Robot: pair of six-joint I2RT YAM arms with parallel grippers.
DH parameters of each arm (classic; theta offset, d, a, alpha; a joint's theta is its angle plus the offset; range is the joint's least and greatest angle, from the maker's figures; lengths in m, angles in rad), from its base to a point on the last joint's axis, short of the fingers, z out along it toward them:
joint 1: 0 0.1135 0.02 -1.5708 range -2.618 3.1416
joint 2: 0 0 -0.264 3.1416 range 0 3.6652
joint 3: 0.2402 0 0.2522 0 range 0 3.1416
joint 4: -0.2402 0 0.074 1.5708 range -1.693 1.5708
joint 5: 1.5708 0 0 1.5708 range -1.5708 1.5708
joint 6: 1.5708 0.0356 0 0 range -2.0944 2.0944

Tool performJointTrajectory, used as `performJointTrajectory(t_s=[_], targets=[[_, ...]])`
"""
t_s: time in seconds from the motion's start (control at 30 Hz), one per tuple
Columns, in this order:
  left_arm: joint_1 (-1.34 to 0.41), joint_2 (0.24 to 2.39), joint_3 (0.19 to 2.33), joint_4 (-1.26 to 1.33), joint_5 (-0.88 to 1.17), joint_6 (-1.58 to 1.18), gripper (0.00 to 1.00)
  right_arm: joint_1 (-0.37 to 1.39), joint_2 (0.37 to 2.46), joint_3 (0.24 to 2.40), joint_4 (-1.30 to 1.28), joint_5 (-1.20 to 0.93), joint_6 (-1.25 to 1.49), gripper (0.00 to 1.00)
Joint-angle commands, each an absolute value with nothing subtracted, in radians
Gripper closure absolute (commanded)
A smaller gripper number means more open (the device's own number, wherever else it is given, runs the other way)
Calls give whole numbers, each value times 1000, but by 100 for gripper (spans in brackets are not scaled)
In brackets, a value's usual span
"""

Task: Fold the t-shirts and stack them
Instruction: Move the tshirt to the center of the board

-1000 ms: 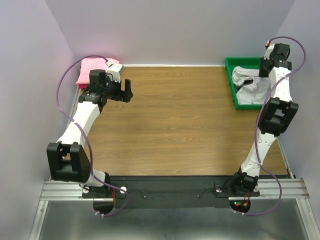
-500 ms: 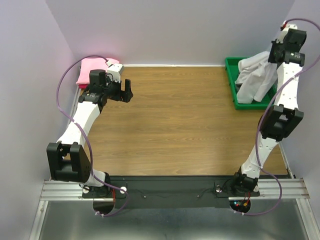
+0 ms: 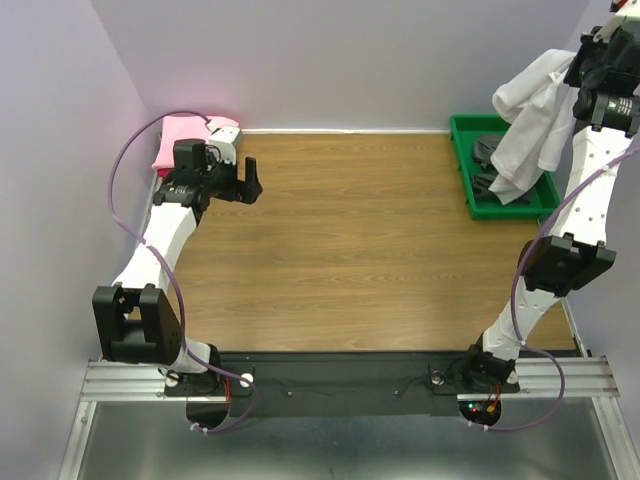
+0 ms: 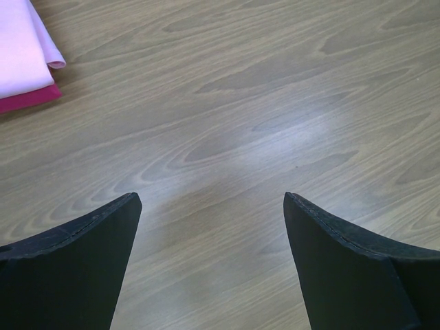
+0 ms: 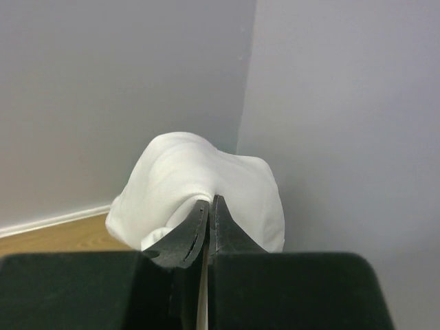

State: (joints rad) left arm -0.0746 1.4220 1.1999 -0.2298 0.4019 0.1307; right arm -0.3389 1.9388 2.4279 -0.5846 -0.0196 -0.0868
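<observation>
My right gripper (image 3: 580,66) is shut on a white t-shirt (image 3: 528,125) and holds it high above the green bin (image 3: 463,175) at the back right; the shirt hangs down, its lower end near the bin. In the right wrist view the closed gripper (image 5: 210,201) pinches the white t-shirt (image 5: 185,182). A dark garment (image 3: 486,150) lies in the bin. A folded stack of pink shirts (image 3: 178,138) sits at the back left corner, also in the left wrist view (image 4: 20,62). My left gripper (image 3: 250,178) is open and empty just right of the stack, over bare wood (image 4: 210,199).
The wooden table (image 3: 350,240) is walled on three sides by pale purple panels. The green bin stands against the right wall. A metal rail with the arm bases runs along the near edge.
My right gripper has risen out of the bin, lifting the white t-shirt up and to the right until it hangs. The left arm has barely moved.
</observation>
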Motion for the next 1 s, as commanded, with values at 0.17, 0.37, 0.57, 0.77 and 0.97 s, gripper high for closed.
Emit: performJointTrajectory(t_s=[0.17, 0.37, 0.57, 0.77, 0.97], targets=[[-32, 1402, 1278, -233, 480, 109, 3, -339, 1873, 2505, -425, -239, -43, 99], [72, 1422, 1333, -255, 601, 78, 3, -307, 1799, 2424, -397, -532, 52, 99], [132, 1424, 1388, -290, 675, 90, 3, -146, 1666, 2142, -403, -667, 9, 99], [133, 1399, 1385, -324, 673, 152, 3, 199, 1644, 1755, -561, -657, -178, 40], [127, 1379, 1332, -393, 692, 299, 3, 278, 1695, 1646, -664, -592, -227, 0]])
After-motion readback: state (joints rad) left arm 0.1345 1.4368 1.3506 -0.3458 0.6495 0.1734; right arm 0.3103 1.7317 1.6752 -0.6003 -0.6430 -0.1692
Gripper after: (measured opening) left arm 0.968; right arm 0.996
